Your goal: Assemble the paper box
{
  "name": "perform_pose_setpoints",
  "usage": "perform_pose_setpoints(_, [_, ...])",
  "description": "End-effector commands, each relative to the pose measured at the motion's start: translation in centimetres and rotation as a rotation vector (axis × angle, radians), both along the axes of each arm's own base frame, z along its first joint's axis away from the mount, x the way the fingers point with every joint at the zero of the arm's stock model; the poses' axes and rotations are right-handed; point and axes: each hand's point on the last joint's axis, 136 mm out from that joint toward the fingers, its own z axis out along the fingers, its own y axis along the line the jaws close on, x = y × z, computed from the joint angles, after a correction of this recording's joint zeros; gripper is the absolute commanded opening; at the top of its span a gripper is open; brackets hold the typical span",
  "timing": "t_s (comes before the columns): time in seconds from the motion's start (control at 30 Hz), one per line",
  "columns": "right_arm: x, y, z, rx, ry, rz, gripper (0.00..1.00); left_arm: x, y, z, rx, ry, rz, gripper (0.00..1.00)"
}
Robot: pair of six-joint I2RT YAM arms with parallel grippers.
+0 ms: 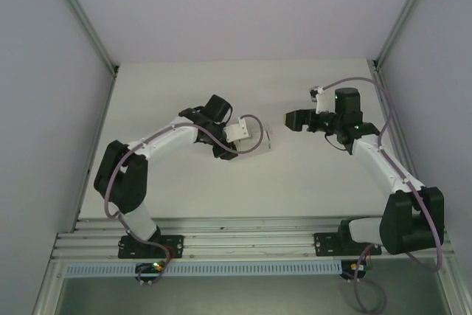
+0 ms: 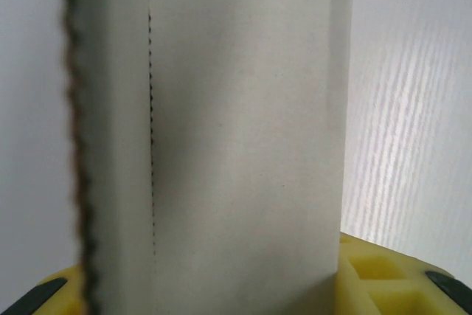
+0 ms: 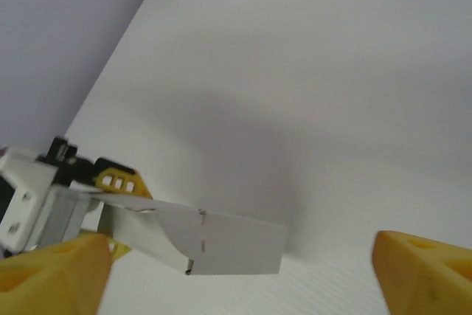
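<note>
Paper box (image 3: 221, 245) blank clamped edge-on in left gripper (image 1: 252, 136); right gripper (image 1: 289, 119) spread apart, empty. Risk: thin card buckles or slips if pushed off-crease.

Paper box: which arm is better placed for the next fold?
Right. The left gripper is clamped on the paper box; the right gripper is open, facing its free end.

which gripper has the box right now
The left gripper: its yellow fingers are shut on the box. The right gripper is open and empty, pointed at the box without touching it.
</note>
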Motion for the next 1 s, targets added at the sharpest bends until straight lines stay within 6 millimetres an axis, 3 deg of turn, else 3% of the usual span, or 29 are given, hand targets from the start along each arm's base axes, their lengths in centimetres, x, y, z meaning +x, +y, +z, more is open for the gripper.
perform_pose_setpoints(0.0, [-1.3,2.5,-0.8,-0.041,-0.022,0.184,0.84,-0.8,0.2,-0.3,0.042,0.053,-0.028,0.37])
perform_pose_setpoints(0.13, [-1.3,3.7,-3.4,-0.139,0.039,0.225,0.78,-0.2,0.2,-1.3,0.076,0.067,-0.026,0.37])
perform_pose_setpoints(0.37, [-1.1,5.8,-6.0,-0.281,0.095,0.309,0.63,0.1,-0.4,-2.4,0.091,0.084,-0.038,0.37])
perform_pose_setpoints(0.8, [-0.6,5.9,-6.6,-0.383,0.091,0.296,0.25,0.0,-0.8,-2.2,0.113,0.051,-0.061,0.37])
perform_pose_setpoints(0.93, [-0.9,6.0,-6.7,-0.398,0.108,0.300,0.00,0.3,-1.0,-2.0,0.099,0.033,-0.057,0.37])
perform_pose_setpoints(0.97, [-1.2,6.1,-6.6,-0.395,0.114,0.304,0.00,0.4,-1.1,-1.9,0.094,0.029,-0.053,0.37])
